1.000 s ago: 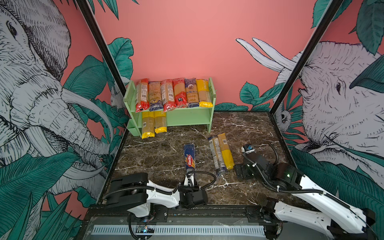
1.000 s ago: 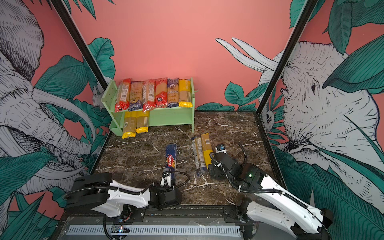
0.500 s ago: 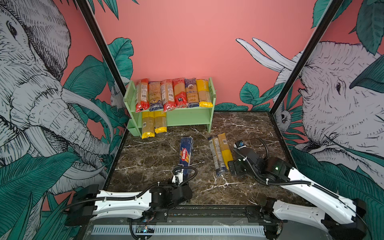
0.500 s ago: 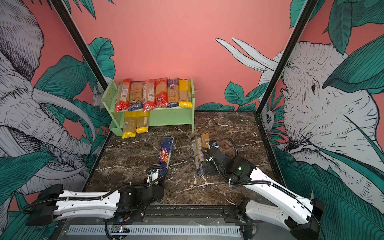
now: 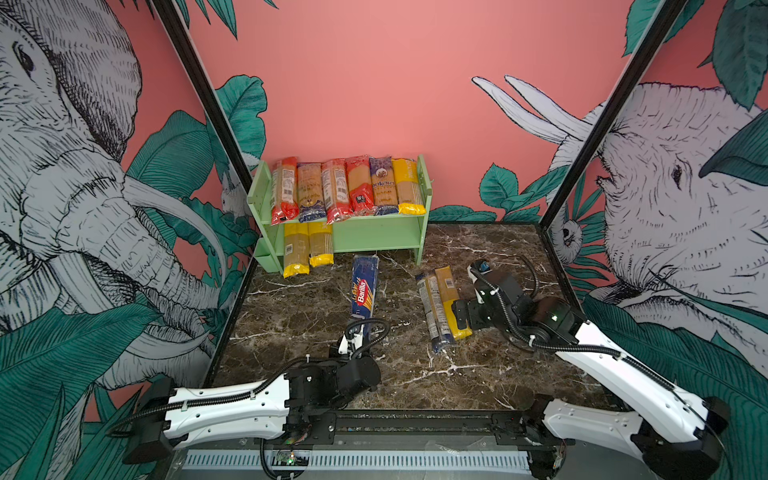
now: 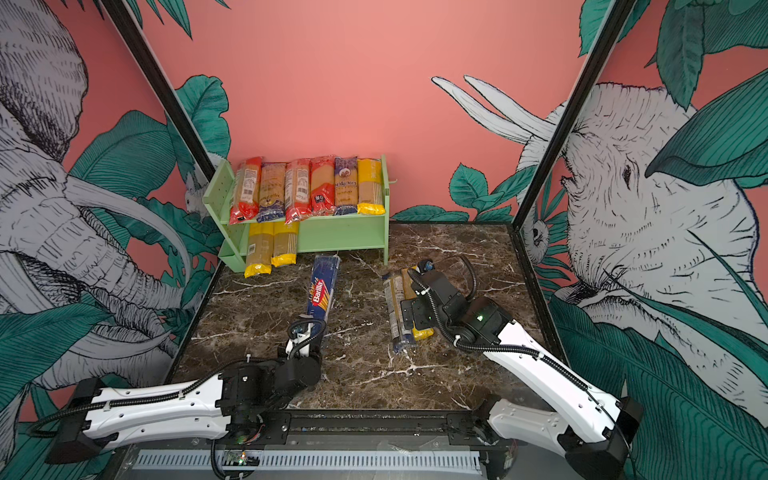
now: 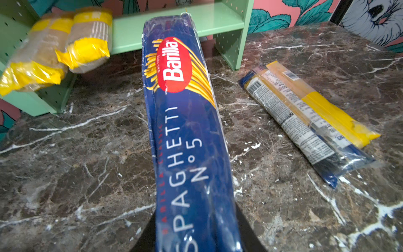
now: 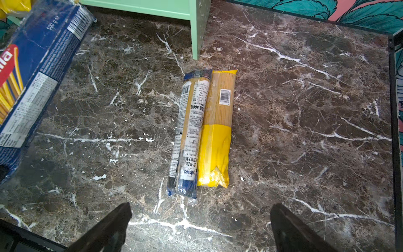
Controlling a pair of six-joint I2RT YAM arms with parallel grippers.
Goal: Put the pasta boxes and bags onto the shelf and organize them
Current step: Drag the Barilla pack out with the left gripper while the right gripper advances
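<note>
The blue pasta pack (image 5: 365, 286) has been carried up from lower centre to mid-frame, towards the shelf (image 5: 374, 237), clenched at its near end by the left claw (image 5: 356, 332); the right claw (image 8: 200, 206) is held spread wide near two loose packs (image 8: 205, 131). Gripped so far back, the long, glossy, red-logoed pack could be tipped, slipped, or jammed against the shelf edge

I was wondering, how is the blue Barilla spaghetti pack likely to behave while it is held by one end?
Probably stiff: the Barilla pack juts straight from the left gripper without sagging. Its glossy film looks slippery, so it may pivot or slide in the jaws. Being flat-sided, it seems unlikely to roll on the shelf.
</note>
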